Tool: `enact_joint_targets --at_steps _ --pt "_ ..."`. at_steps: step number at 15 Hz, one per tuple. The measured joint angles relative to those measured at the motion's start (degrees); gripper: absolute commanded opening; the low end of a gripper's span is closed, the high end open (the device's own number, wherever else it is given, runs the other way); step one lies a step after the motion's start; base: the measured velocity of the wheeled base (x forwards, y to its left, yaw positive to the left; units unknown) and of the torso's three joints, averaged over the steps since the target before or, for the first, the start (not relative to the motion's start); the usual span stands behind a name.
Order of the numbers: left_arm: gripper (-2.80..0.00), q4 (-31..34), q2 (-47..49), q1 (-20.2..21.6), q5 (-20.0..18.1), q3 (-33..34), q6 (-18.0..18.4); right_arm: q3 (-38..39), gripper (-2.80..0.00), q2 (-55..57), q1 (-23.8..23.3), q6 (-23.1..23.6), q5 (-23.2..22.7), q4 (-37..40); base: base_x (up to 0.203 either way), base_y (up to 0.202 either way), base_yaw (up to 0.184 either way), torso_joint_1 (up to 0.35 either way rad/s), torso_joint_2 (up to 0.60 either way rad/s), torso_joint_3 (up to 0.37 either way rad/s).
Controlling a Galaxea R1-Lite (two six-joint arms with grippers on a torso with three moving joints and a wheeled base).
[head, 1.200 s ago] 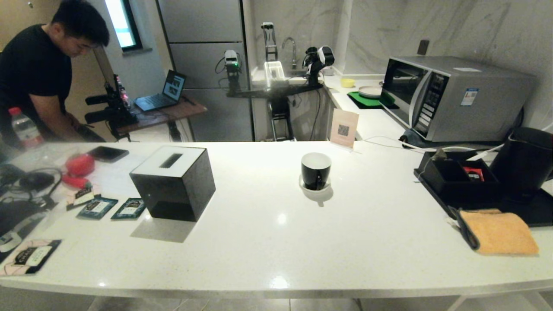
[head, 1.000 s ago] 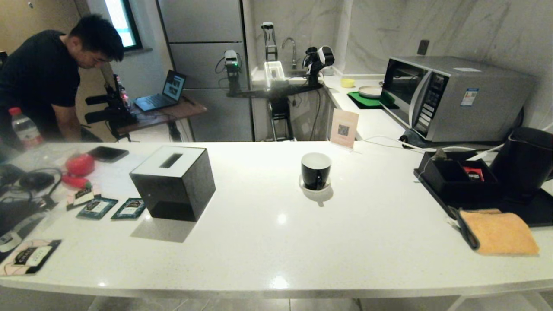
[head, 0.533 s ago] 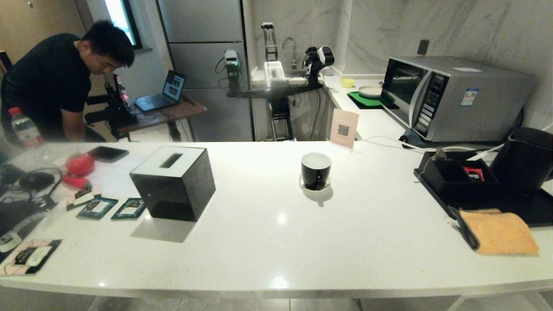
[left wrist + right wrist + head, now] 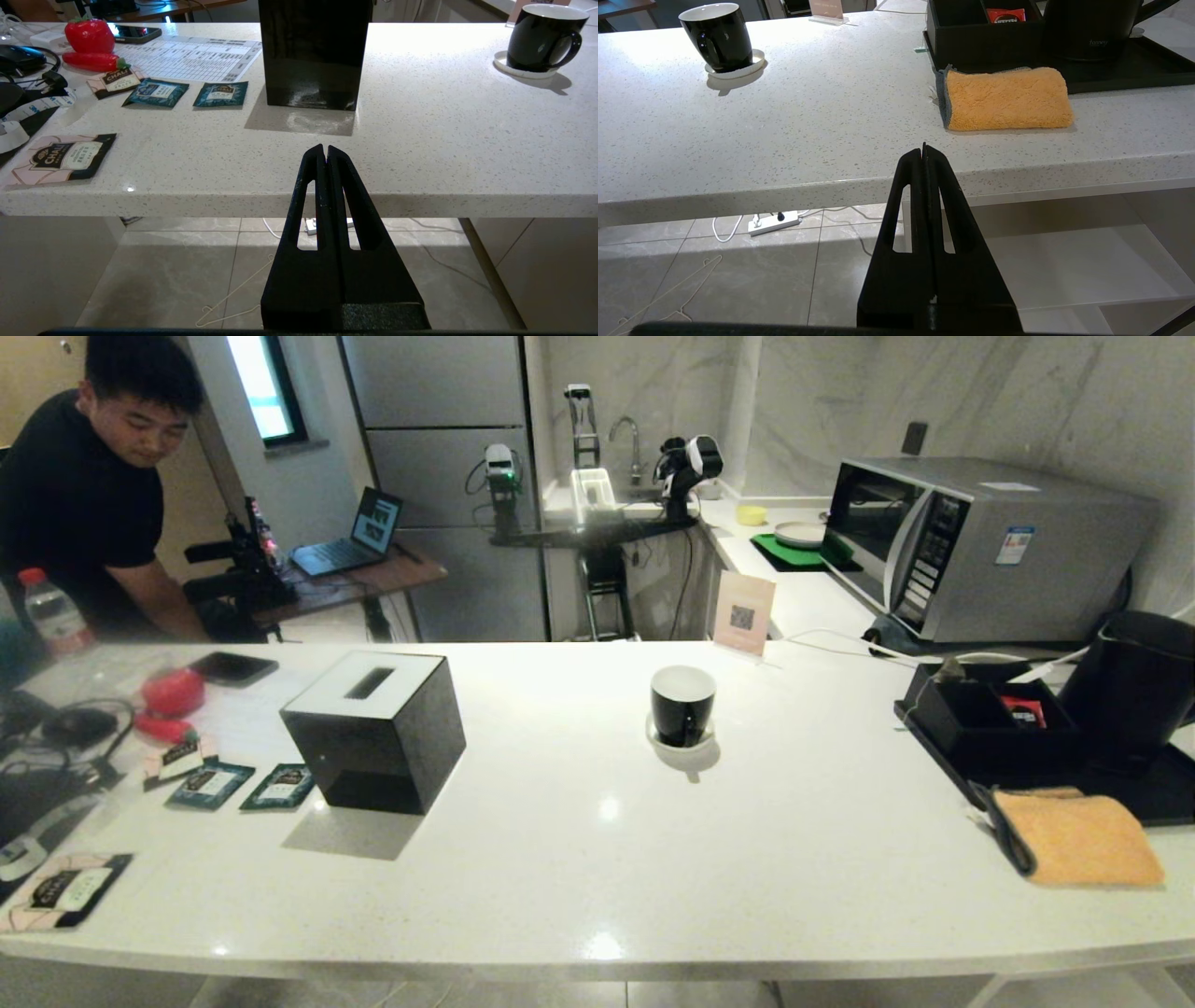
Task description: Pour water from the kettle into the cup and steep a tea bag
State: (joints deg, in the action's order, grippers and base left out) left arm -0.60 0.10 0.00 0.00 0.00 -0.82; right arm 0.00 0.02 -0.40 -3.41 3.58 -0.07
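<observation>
The glossy black cup point(image 4: 682, 703) with a white inside stands on a small white saucer point(image 4: 681, 745) mid-counter; it also shows in both wrist views, cup point(image 4: 542, 37) and cup point(image 4: 718, 37). The matte black kettle point(image 4: 1134, 686) stands on a black tray at the far right. A small grey-brown shape at the organiser box's back rim looks like the tea bag point(image 4: 951, 667). No water shows. Neither gripper is in the head view. My left gripper point(image 4: 325, 148) and right gripper point(image 4: 923, 148) are both shut and empty, level with the counter's front edge.
A black cube tissue box point(image 4: 373, 728) stands left of the cup, with teal sachets point(image 4: 243, 786) beside it. An orange cloth point(image 4: 1078, 835) lies before the black tray point(image 4: 1162, 798) and organiser box point(image 4: 990, 719). A microwave point(image 4: 980, 546) stands behind. A person point(image 4: 84, 495) leans behind the counter's left end.
The person behind the counter has shifted and straightened up at the far left. The cup, kettle and both grippers have not moved.
</observation>
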Motion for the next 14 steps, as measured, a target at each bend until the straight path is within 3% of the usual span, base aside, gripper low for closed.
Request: enact_joint_targets --at_steps 14 --pt "-2.80 0.00 0.00 0.00 0.00 0.00 0.16 0.00 -2.80 0.00 0.00 0.01 0.00 0.00 0.000 0.000 0.000 0.000 0.00 0.000"
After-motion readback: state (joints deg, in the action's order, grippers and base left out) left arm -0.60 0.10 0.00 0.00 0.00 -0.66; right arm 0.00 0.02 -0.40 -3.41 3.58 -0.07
